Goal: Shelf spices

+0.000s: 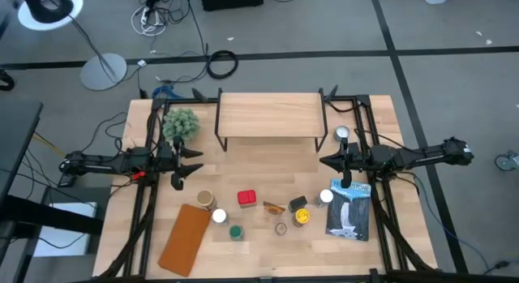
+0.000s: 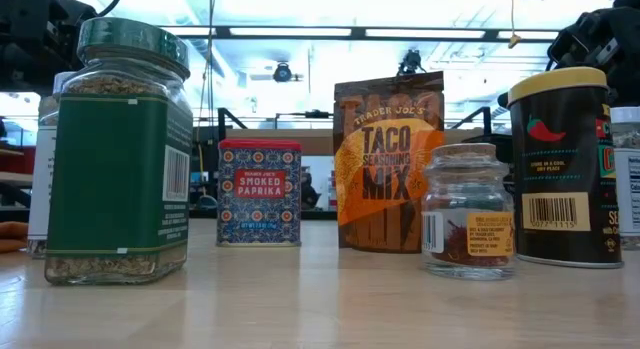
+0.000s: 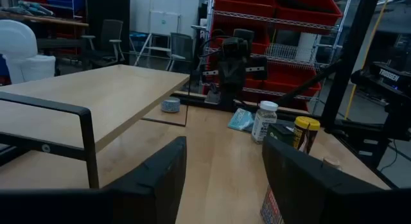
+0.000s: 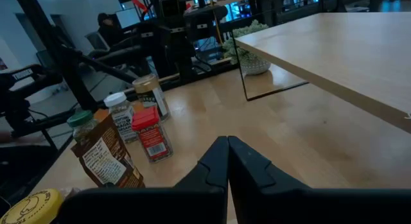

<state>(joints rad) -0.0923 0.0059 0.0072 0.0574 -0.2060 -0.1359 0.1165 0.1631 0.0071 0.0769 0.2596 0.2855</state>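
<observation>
Your left gripper point(image 1: 188, 165) had its fingers point(image 3: 160, 179) spread apart, holding nothing, and it hovered just off the left end of the shelf point(image 1: 269, 114). Your right gripper point(image 1: 328, 161) had its fingers point(image 4: 218, 163) pressed together, also empty, just off the shelf's right end. The shelf top was bare. All the spices stood on the table point(image 1: 243, 259) in front of the shelf: a red tin point(image 1: 247, 198), an amber packet point(image 1: 274, 207), a yellow-lidded jar point(image 1: 301, 217), a green-lidded jar point(image 1: 235, 232) and a tan-lidded jar point(image 1: 205, 199). A small potted plant point(image 1: 180, 125) sat beside the shelf's left end, behind your left gripper.
</observation>
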